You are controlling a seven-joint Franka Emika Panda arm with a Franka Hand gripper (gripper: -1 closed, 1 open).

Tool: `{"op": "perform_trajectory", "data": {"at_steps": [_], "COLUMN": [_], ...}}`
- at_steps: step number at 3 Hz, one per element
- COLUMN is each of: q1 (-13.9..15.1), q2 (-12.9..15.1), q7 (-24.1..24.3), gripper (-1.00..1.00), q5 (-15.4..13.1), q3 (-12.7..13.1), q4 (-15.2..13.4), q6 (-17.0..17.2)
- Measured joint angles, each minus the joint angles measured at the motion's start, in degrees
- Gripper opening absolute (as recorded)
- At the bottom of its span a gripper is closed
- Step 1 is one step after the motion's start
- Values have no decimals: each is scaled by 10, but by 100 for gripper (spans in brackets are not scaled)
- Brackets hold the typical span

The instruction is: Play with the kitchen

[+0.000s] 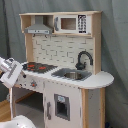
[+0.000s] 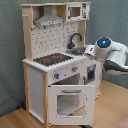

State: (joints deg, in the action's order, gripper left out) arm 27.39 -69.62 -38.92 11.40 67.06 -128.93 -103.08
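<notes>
Two views give me the kitchen [image 1: 62, 70] mid-frame, its oven door [image 2: 70, 101] hanging open (second exterior view). At three o'clock of the sink [image 2: 78, 50] sits my arm [image 2: 107, 52]; the end effector is apart.

1. The kitchen [image 1: 65, 75] stands upright against a grey backdrop, white panels edged in pale wood.
2. On the counter [image 1: 100, 80], the hob [image 1: 40, 66] with red rings lies at the first exterior view's left; the sink [image 1: 72, 75] is just beside it.
3. A black faucet [image 1: 84, 59] curves over the sink.
4. The range hood [image 1: 39, 26] hangs above the hob, with a microwave [image 1: 72, 23] beside it.
5. The arm [image 1: 10, 72] enters at the left edge, near the hob corner.
</notes>
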Motion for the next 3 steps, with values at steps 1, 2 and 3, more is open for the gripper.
{"op": "perform_trajectory", "data": {"at_steps": [1,2,3], "q1": [4,11,21], "q2": [13,29,47], "q7": [-42,-80,-116], "gripper": [100,100,100], "q5": [28,56,82], "q3": [7,18,33], "q4": [-7,-14,-19], "q6": [-21,-46,-75]}}
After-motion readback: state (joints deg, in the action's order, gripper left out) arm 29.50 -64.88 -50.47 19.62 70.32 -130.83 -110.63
